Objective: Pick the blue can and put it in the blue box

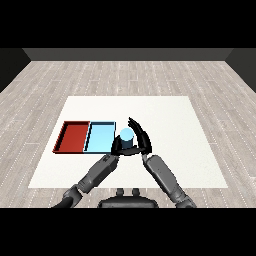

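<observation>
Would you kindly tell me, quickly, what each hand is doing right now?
Left hand: close against the can's left side, low.
Right hand: curled round the blue can, just right of the blue tray.

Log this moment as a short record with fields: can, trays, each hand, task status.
can: blue can, upright, just right of the trays, not inside either one
trays: red tray on the left, light blue tray right beside it, both on the white table
right hand: right hand with fingers curled round the can
left hand: left hand close against the can's left side, low; finger state cannot be told
task status: can held, not yet in the light blue tray
</observation>
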